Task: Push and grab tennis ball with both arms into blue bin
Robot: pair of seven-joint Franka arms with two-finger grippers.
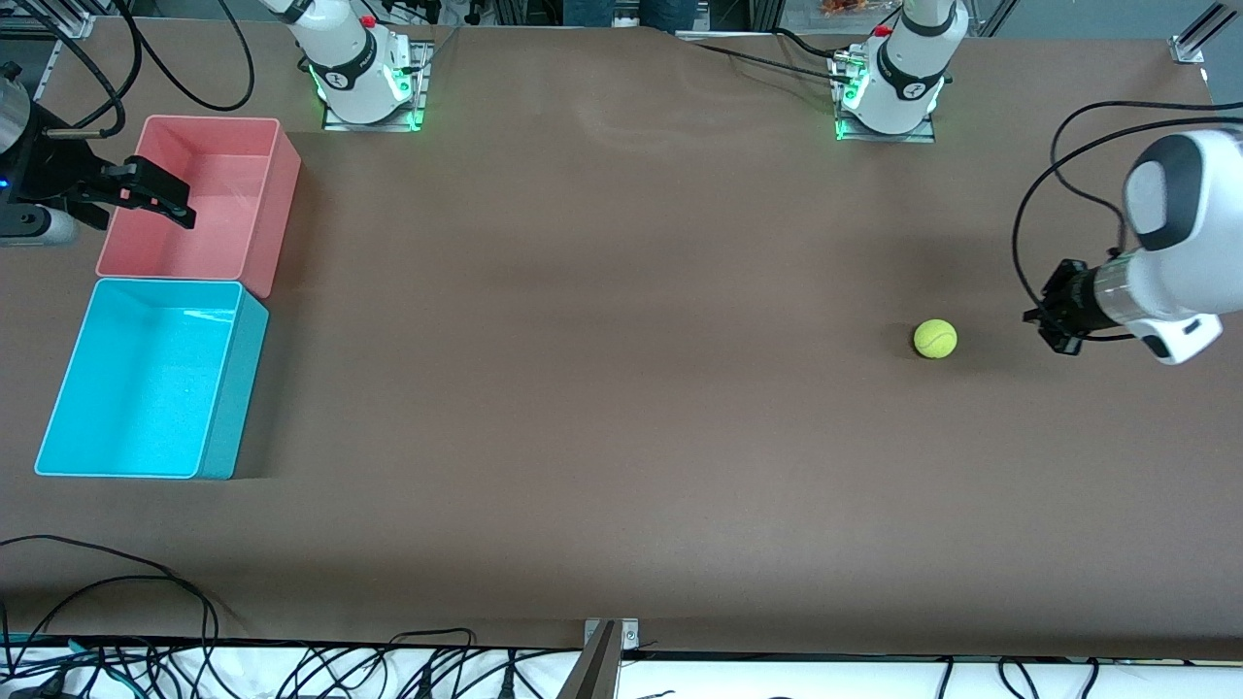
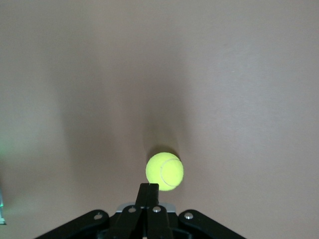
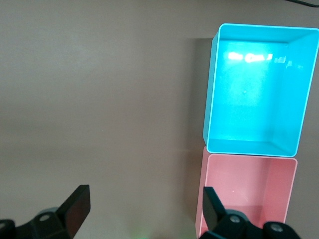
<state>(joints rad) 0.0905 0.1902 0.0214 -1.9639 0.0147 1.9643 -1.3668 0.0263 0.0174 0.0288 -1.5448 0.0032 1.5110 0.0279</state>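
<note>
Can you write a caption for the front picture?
Shut left pincer beside the ball; open right pincer over the pink bin.

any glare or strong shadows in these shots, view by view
Front view: green glow at both arm bases, soft shadow beside the blue bin. Left wrist view: a tall soft shadow above the tennis ball. Right wrist view: white glare on the blue bin's floor.

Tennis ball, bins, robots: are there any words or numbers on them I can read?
No text reads clearly.
Tennis ball: only a pale seam, no print.
Blue bin and pink bin: plain.
Round marks on the arm bases: too small to read.
</note>
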